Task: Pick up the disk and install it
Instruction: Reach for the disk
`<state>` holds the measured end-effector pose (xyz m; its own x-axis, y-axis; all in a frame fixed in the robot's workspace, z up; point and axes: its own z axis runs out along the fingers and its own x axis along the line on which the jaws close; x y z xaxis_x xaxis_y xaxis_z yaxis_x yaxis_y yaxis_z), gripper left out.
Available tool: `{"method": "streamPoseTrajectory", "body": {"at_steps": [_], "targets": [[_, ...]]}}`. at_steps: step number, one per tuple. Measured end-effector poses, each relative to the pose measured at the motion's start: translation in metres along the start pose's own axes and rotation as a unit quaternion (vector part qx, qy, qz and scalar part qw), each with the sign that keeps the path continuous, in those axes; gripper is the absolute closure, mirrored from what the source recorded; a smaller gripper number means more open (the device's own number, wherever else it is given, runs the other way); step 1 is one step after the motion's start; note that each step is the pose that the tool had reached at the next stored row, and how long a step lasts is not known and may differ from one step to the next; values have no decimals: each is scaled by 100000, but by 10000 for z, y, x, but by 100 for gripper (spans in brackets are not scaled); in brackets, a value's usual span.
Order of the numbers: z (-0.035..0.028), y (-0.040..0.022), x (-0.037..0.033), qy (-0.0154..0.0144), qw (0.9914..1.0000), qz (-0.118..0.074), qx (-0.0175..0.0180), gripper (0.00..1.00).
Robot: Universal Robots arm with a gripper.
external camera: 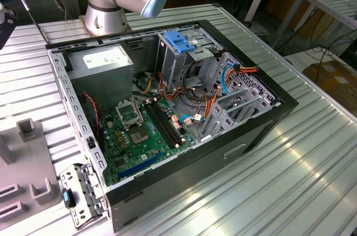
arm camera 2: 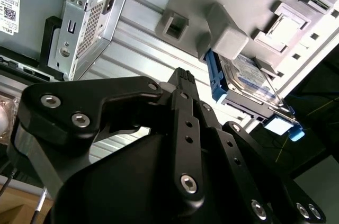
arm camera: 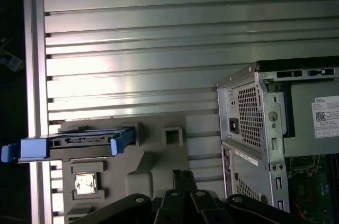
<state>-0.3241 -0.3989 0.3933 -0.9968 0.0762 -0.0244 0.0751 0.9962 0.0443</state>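
gripper [arm camera: 177,175]: looks pressed together, empty, over the desk [arm camera: 132,49], apart from the disk.
disk [arm camera: 74,147]: on edge in grey holder [arm camera: 159,155], near the open pc case [arm camera: 254,118]; not yet picked.
handling: prob. dense & stiff; metal faces slick, internals shock-sensitive, so go easy.
blue rails [arm camera: 32,149]: thin plastic, may flex.
hold: you'd best pinch across the flat faces mid-body, not the rails.
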Motion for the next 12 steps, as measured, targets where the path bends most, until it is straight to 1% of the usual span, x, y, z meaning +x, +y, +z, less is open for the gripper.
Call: {"method": "streamPoseTrajectory", "body": {"at_steps": [12], "targets": [[-1, -4, 58, -2, 100000, -2, -2, 89]]}}
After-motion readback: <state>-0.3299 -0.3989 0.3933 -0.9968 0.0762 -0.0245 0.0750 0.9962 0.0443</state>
